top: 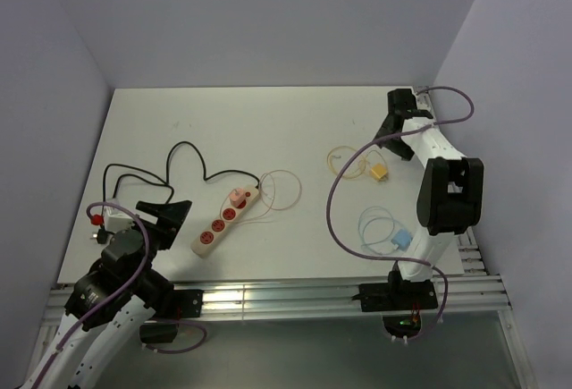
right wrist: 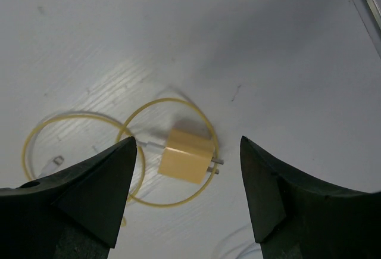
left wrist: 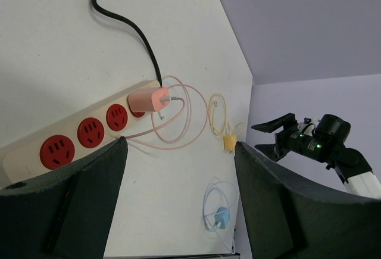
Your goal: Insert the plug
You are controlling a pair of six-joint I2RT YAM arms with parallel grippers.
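Right wrist view: right gripper [right wrist: 187, 140] hangs over yellow charger plug [right wrist: 186, 164], jaws apart, nothing between them
Left gripper [left wrist: 180, 143]: jaws spread, empty, high at near end of power strip [left wrist: 89, 131]
Task thing: yellow plug lies flat on its side, prongs [right wrist: 217, 165] pointing sideways, inside its own yellow cable [right wrist: 77, 116] loops; well apart from the strip across the table
Strip: pink charger [left wrist: 149, 100] fills far socket, three red sockets free
Risk 1: fingers pinch a cable loop along with the body, so the grip sits crooked
Risk 2: prongs sideways, plug likely needs turning; may twist in the grip and miss the slots
Risk 3: trailing cable drags or snags on blue charger [top: 401, 239]
Risk 4: strip looks unfixed, could slide under push unless left arm braces it
Surface: white table [top: 268, 121], smooth, slightly glossy; plug may skid
Room: plain pale lilac walls on three sides
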